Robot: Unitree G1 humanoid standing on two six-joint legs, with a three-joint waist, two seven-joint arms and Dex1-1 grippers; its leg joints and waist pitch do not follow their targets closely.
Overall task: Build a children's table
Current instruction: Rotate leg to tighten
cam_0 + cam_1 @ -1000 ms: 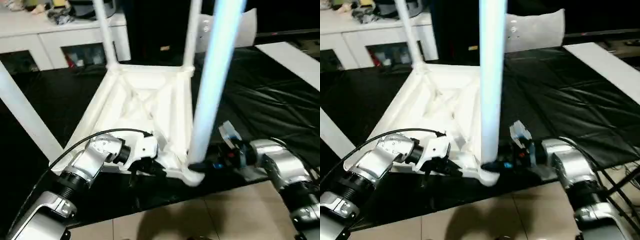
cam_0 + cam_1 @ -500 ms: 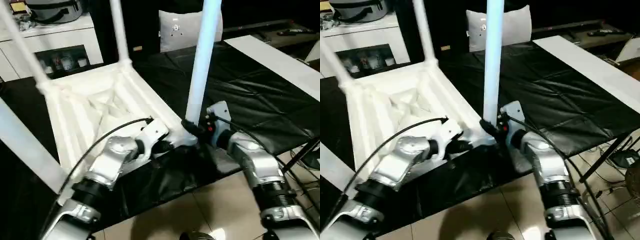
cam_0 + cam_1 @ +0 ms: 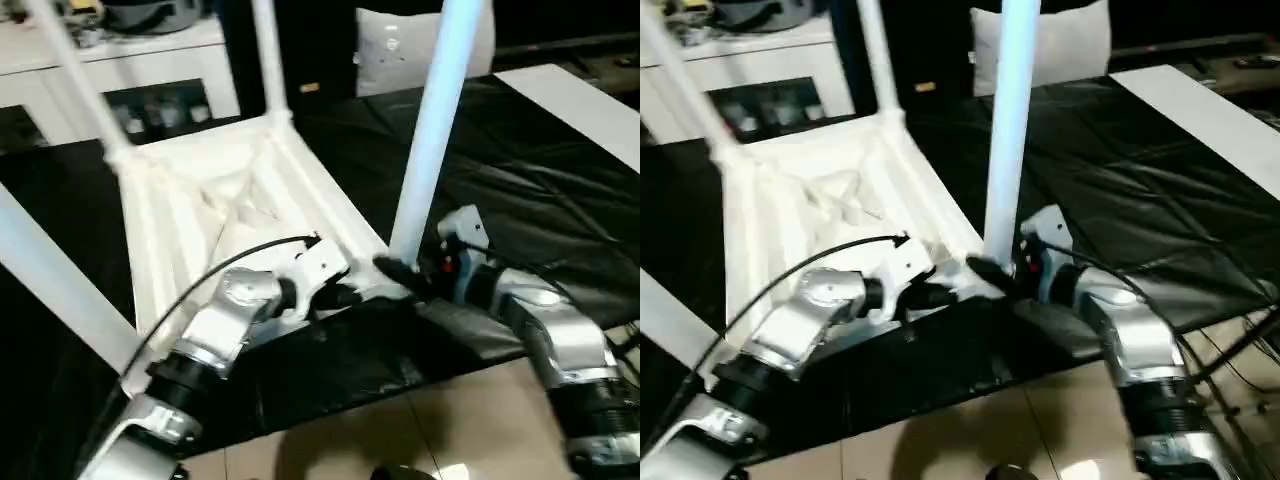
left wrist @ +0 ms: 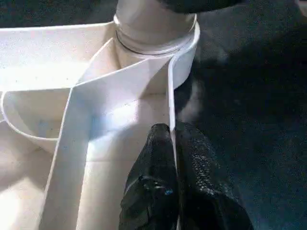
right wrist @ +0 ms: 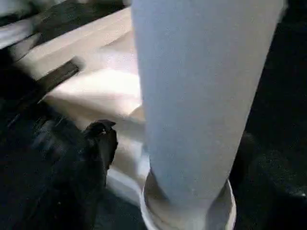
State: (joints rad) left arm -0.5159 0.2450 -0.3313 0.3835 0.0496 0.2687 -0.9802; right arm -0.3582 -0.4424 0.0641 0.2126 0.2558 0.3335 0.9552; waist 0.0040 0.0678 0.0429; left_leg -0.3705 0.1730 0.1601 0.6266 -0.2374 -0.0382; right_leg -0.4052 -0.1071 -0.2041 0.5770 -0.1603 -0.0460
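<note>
The children's table (image 3: 240,200) is lying upside down on the black mat (image 3: 520,170), its X-ribbed underside facing up and its legs standing up out of the round corner sockets. All positions below are given relative to the near corner socket (image 4: 156,43), the one closest to me. The near leg (image 3: 432,140) is seated upright in that socket and is rising out of the head view. My left gripper (image 4: 173,184) is sitting just beside the socket on the tabletop side, with its two black fingers (image 4: 151,187) pressed together on the thin outer rim wall (image 4: 169,96) of the tabletop, pinching that wall between them. My right gripper (image 3: 398,272) is lying at the base of the near leg on the opposite side of the socket; one black finger (image 5: 101,143) is showing beside the socket, clear of the leg, and I cannot tell how far its fingers are spread. Two more legs (image 3: 268,55) are standing at the corners farthest from the socket. A white cabinet (image 3: 140,75) is standing beyond those far corners.
</note>
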